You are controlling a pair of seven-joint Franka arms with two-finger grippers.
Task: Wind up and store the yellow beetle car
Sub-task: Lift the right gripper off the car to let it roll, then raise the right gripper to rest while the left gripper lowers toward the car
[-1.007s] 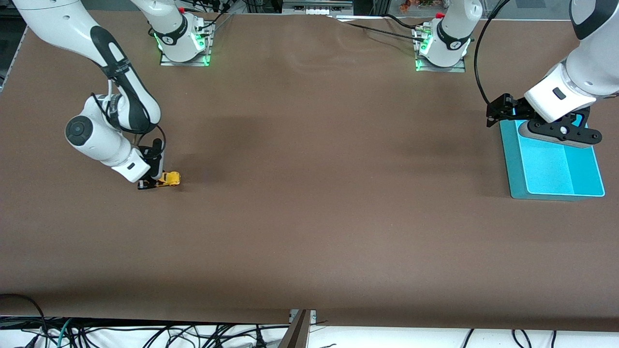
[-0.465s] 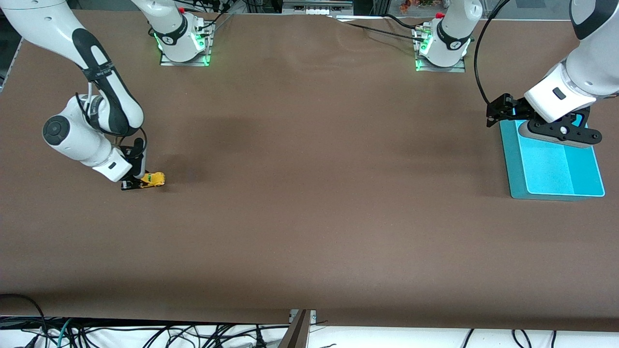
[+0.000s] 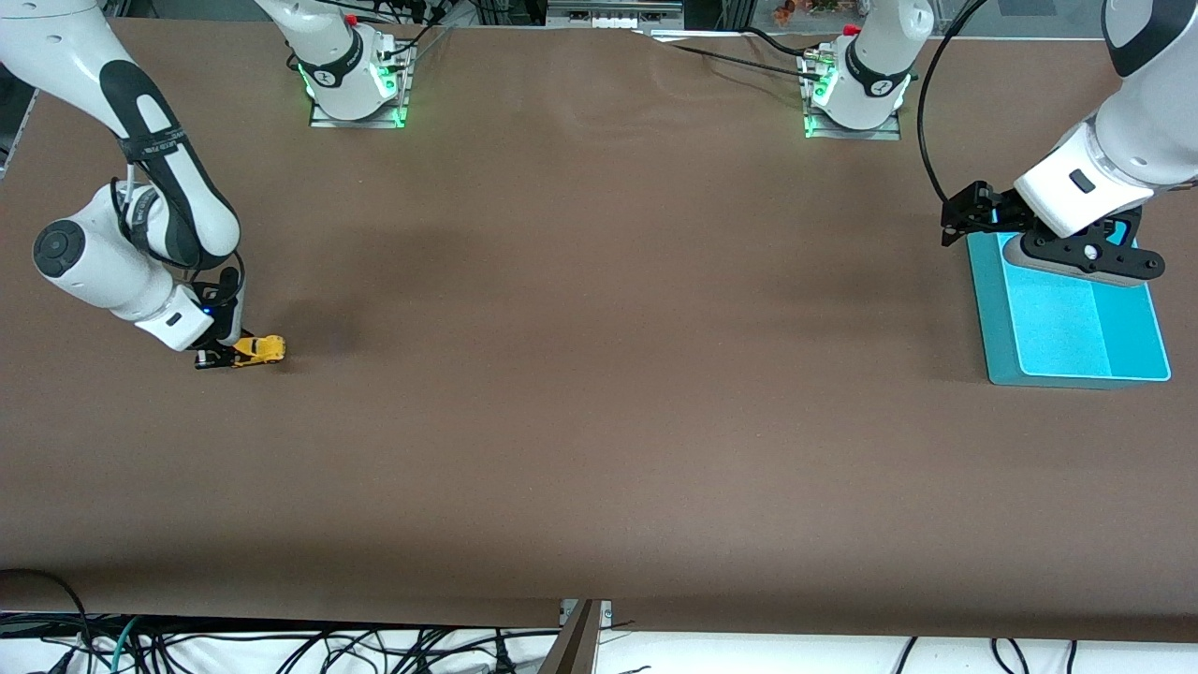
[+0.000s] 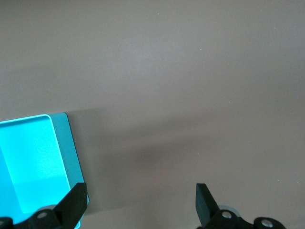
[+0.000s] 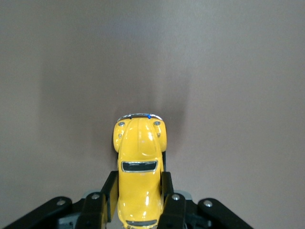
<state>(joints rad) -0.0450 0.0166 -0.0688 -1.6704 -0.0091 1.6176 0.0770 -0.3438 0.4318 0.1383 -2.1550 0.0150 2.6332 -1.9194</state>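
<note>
The yellow beetle car (image 3: 259, 349) rests on the brown table at the right arm's end, nose pointing toward the table's middle. My right gripper (image 3: 234, 355) is shut on the car's rear half. In the right wrist view its two black fingers press both flanks of the yellow beetle car (image 5: 139, 167), and the right gripper (image 5: 139, 193) sits low at the table. My left gripper (image 3: 964, 217) hangs open and waiting over the corner of the cyan tray (image 3: 1076, 323). Its fingers (image 4: 75, 202) stand wide apart with nothing between them.
The cyan tray (image 4: 33, 162) with a raised rim lies at the left arm's end of the table. Both arm bases (image 3: 354, 80) stand along the table's edge farthest from the front camera. Cables hang below the edge nearest that camera.
My right gripper has dragged the car along the table toward the right arm's end, away from the middle. The left arm has not moved.
</note>
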